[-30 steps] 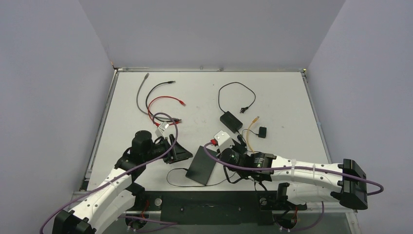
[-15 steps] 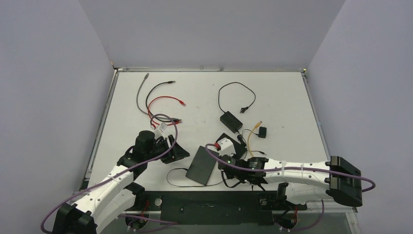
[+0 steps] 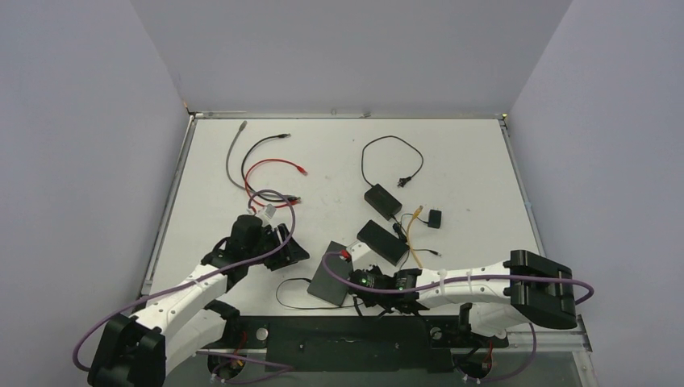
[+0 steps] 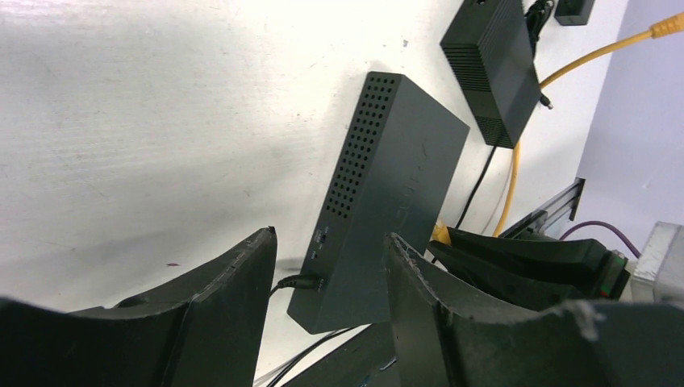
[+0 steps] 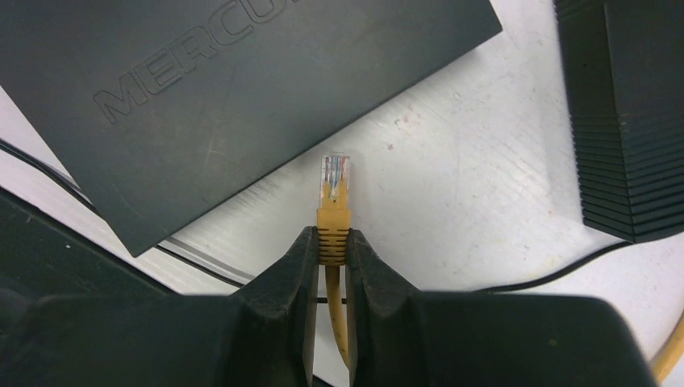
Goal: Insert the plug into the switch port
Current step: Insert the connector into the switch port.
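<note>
The switch [image 3: 329, 274] is a flat black box lying near the table's front edge. In the right wrist view its lettered top [image 5: 242, 89] fills the upper left. My right gripper [image 5: 331, 242] is shut on the yellow plug [image 5: 334, 211], whose clear tip points at the switch's side edge a short gap away. Seen from above, the right gripper [image 3: 353, 282] sits at the switch's right side. My left gripper [image 3: 297, 251] stands open just left of the switch. Its fingers [image 4: 234, 282] frame the switch's end [image 4: 387, 193], where a black cord is plugged in.
A black power adapter [image 3: 383, 240] lies just right of the switch, another [image 3: 381, 199] farther back. The yellow cable [image 3: 413, 230] runs to the right of them. Red, black and grey cables [image 3: 262, 169] lie at the back left. A thin black cord [image 3: 290, 284] loops at the front edge.
My right arm has swung left and toward the front edge, carrying the plug to the switch's right side and uncovering the adapter. The left gripper has moved lower.
</note>
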Available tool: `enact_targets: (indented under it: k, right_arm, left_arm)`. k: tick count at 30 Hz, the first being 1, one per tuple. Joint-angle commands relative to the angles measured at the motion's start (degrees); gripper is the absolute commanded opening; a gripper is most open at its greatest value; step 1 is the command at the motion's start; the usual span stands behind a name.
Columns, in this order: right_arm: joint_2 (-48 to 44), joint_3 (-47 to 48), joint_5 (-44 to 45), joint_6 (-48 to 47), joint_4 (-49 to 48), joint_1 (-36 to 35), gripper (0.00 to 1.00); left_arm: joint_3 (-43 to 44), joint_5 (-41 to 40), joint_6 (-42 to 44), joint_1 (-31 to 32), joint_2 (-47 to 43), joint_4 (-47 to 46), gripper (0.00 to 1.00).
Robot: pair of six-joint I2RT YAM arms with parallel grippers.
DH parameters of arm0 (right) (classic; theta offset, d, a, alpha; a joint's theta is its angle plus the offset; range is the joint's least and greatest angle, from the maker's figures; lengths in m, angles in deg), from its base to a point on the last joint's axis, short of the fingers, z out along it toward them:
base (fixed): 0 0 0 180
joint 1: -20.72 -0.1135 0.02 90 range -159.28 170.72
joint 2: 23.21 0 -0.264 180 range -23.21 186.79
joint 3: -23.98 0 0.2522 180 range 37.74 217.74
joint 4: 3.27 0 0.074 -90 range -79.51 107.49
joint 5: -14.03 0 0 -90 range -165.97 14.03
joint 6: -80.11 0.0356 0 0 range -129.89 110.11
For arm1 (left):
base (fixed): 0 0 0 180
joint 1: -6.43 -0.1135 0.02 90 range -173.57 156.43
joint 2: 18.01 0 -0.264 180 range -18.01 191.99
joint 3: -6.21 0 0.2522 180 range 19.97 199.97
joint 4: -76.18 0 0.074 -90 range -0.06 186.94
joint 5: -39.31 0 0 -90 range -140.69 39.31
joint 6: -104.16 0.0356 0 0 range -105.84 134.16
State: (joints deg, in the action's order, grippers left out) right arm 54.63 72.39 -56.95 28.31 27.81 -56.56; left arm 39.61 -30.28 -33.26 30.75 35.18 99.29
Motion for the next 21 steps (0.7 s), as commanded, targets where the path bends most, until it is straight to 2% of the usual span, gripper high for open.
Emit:
enact_targets:
  k: [1, 10, 21]
  right_arm:
    - [0.95, -0.13, 0.63, -0.65, -5.77, -0.68, 0.0]
    - [2.96, 0.03, 1.41, -4.02, -9.75, -3.99, 0.0]
    - [2.66, 0.51, 4.11, -7.5, -12.51, -6.74, 0.0]
  left_arm:
    - [2.49, -0.24, 1.95, -0.32, 2.78, -4.33, 0.49]
    - [3.25, 4.25, 3.75, -0.32, 8.91, -6.94, 0.45]
    - [4.25, 4.73, 5.95, -0.32, 9.13, -4.68, 0.44]
